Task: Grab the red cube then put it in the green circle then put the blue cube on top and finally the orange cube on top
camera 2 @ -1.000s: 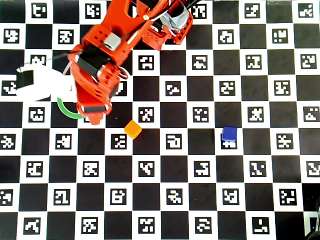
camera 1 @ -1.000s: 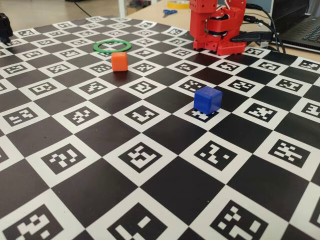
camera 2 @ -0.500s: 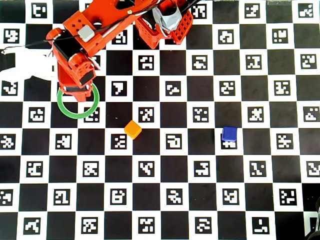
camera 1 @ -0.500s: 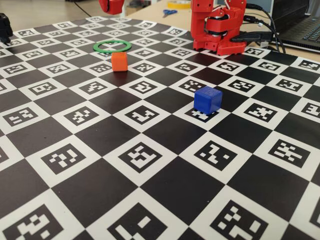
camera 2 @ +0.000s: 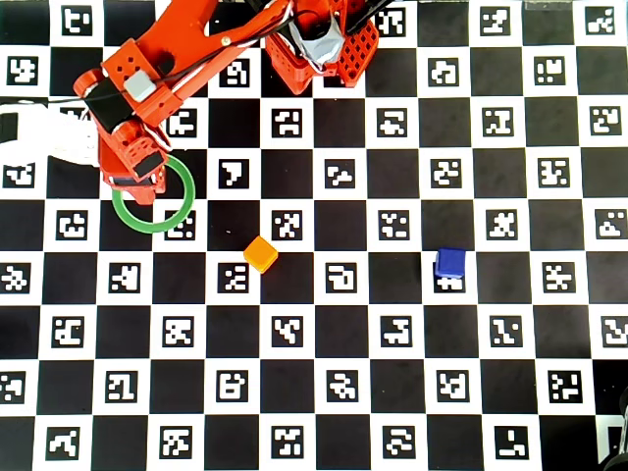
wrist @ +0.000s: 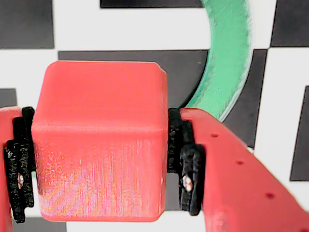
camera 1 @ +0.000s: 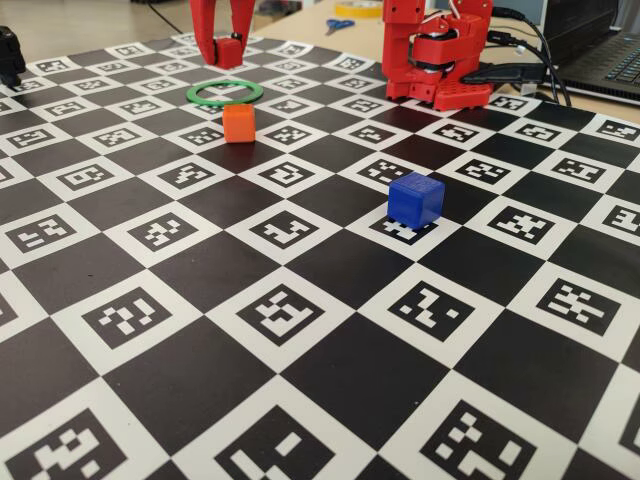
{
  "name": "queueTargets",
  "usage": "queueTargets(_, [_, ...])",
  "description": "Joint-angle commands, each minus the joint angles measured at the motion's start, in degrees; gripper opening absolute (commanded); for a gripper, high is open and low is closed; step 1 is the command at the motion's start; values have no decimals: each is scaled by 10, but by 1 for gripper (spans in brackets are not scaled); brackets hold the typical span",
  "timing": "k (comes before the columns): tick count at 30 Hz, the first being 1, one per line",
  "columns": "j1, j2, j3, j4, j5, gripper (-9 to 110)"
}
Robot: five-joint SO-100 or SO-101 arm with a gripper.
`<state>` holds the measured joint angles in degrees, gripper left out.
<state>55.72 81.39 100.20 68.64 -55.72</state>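
The gripper (wrist: 101, 159) is closed on the red cube (wrist: 99, 145); the wrist view shows this plainly, with a black pad (wrist: 186, 166) pressed to each of 2 opposite faces and the cube filling the gap between the jaws. That view also shows an arc of the green circle (wrist: 227, 63) lying on the checkered board up and to the right of the held cube, past the right jaw. The overhead view hides the cube under the arm's own body, so the grasp cannot be read there.

In the fixed view the gripper (camera 1: 224, 50) hangs with its 2 red fingers pointing down and the red cube (camera 1: 229, 52) between their tips, clear of the board, and the green circle (camera 1: 225, 93) lies just in front of it and lower in the picture. From above, the arm reaches from its base (camera 2: 324, 44) at the top edge out to the left, and its wrist end (camera 2: 132, 172) overlaps the upper-left part of the green circle (camera 2: 172, 216).

Further from the gripper, the orange cube (camera 2: 260, 254) sits on the board just beyond the ring, below and to its right in the overhead view, apart from it. The blue cube (camera 2: 450, 263) rests well away to the right of that, on a marker square. In the fixed view the orange cube (camera 1: 239, 123) stands nearer the camera than the ring, and the blue cube (camera 1: 415, 199) nearer still.
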Motion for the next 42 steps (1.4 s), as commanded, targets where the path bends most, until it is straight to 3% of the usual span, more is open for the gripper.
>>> queueTargets(1, [10, 10, 1, -30, 10, 7])
queueTargets(42, [-18, 10, 67, -115, 50, 8])
